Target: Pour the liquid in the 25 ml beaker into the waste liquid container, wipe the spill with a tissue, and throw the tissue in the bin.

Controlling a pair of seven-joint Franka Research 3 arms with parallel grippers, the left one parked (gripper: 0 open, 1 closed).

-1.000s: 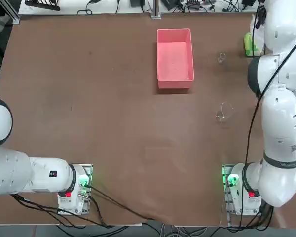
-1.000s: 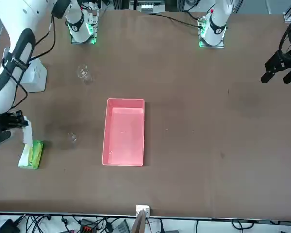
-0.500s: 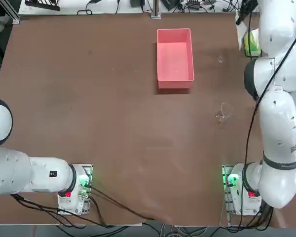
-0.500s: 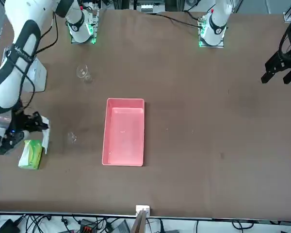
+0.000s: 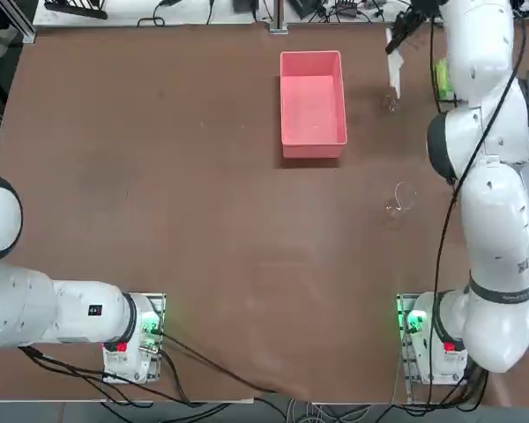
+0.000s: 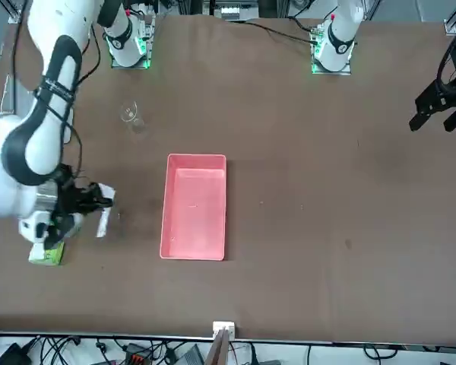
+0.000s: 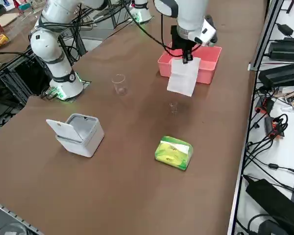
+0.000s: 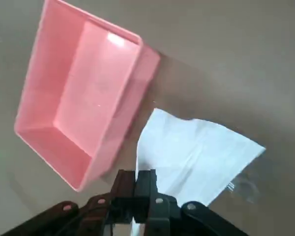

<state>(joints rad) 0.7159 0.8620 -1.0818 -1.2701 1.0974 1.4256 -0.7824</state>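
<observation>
The right hand (image 8: 136, 178) is closed tight on the tissue (image 8: 194, 152), its fingers hiding the pinched edge. The sheet is hanging below the hand, its long axis running steeply down, over the desk (image 7: 137, 161), near the far edge's right-hand corner, beside the pink box (image 7: 206, 61).

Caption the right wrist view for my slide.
The right gripper holds a hanging white tissue above the brown table, near the pink box.
</observation>
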